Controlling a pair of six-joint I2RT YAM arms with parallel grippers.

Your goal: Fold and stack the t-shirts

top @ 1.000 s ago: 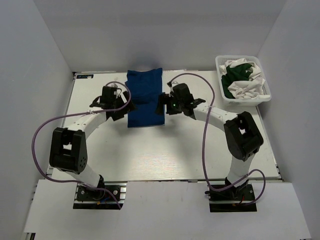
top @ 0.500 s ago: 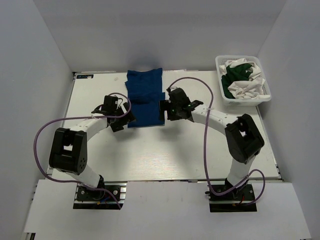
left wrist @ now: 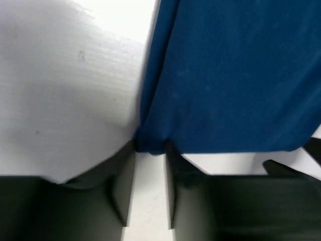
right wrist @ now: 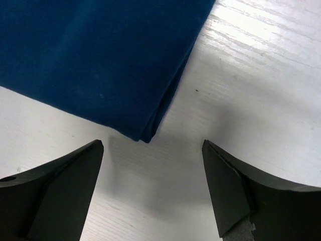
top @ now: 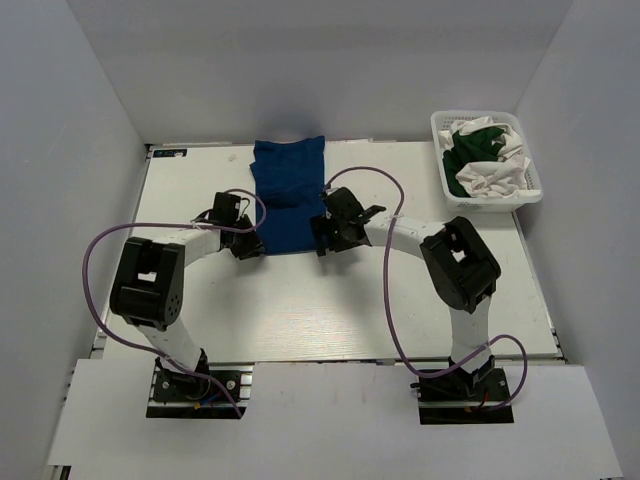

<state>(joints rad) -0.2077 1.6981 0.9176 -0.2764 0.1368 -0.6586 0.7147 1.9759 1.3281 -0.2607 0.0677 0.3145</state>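
1. The left hand point(left wrist: 150, 150) sits low at the near-left corner of the blue tee point(top: 290, 195). Its fingers are drawn close together, with the corner nipped between the tips. Only a small bite of cloth is held, so I judge it could slip out on a lift. It could also catch just the top layer and peel the fold open.
2. The blue tee lies as a folded strip at the middle-back of the desk point(top: 330, 300), its far end by the back edge.
3. The right hand point(right wrist: 153, 143) hovers spread wide at the near-right corner, which lies between the fingers but touches neither. If it closes too shallow it may miss. If one hand lifts before the other, the strip would skew and the next fold come out crooked.
4. Two purple cables point(top: 386, 300) loop over the desk by the arms, and a loop could drag on the cloth.
5. Far right, the basket point(top: 490, 200) holds a green tee point(top: 468, 152) and white tees point(top: 492, 180). It is well apart from both hands and does not stand in the way of this fold.
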